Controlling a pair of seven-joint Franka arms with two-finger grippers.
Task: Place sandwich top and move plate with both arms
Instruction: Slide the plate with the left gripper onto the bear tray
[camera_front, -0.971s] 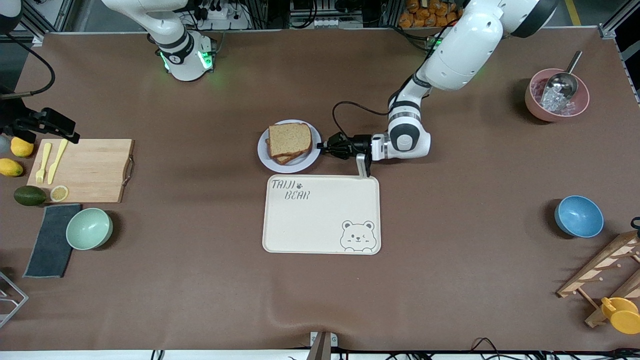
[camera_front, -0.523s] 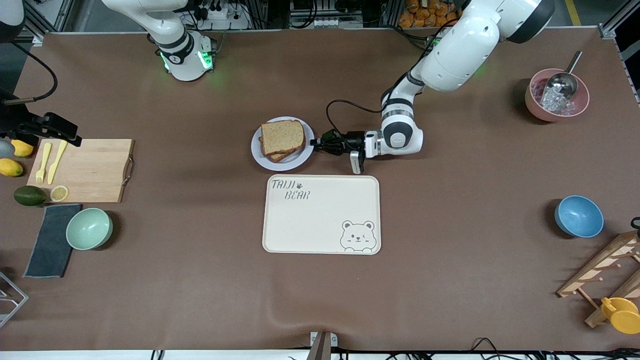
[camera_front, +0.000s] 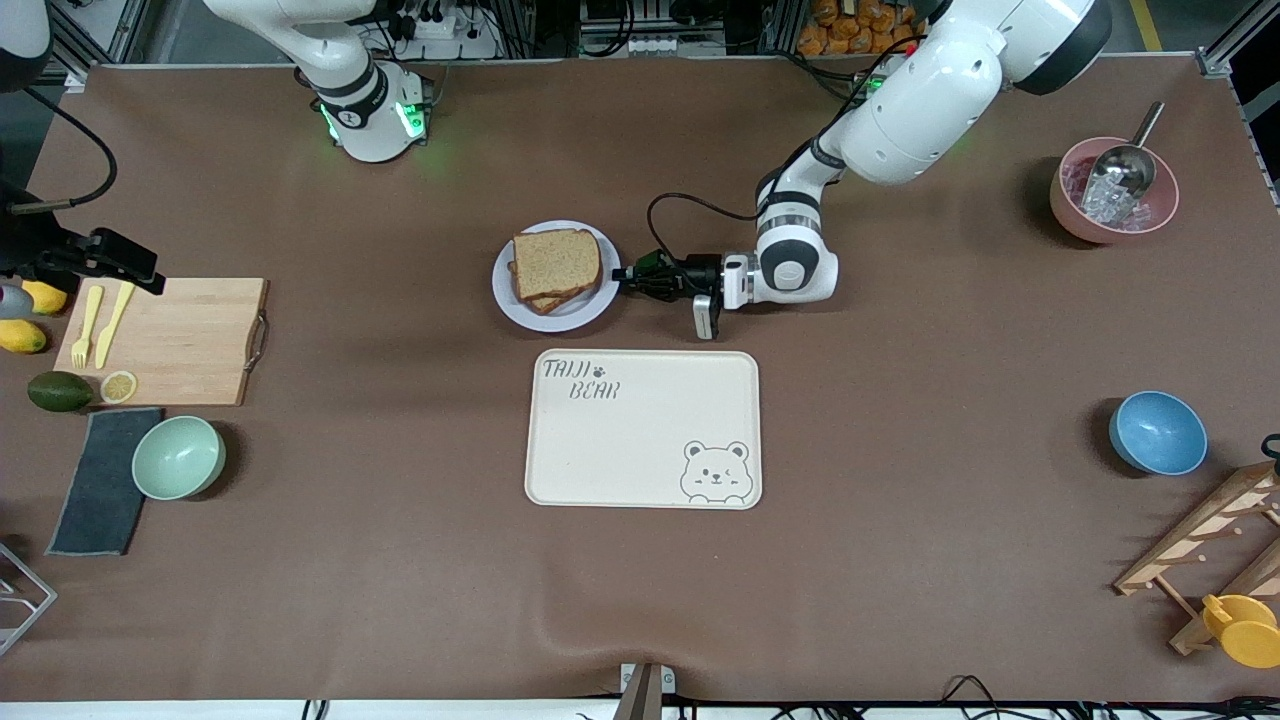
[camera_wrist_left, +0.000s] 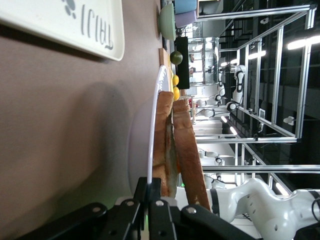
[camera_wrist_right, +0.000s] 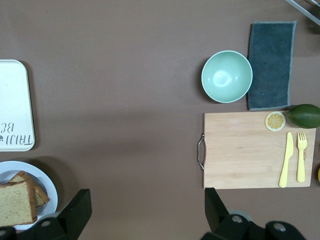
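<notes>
The sandwich top (camera_front: 557, 261) lies on the lower slices on the plate (camera_front: 520, 303), near the middle of the worktop (camera_front: 400, 560). The plate stands farther from the front camera than the cream tray (camera_front: 642, 428), a strip of bare worktop between them. The left claw (camera_front: 622, 274) pinches the plate's rim at the edge toward the left arm's end. The right claw (camera_wrist_right: 145, 210) hangs spread above the worktop near the cutting board (camera_wrist_right: 252, 150), holding nothing; that arm waits.

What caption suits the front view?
Left end effector grips the plate bearing the sandwich top, above the bear tray.
</notes>
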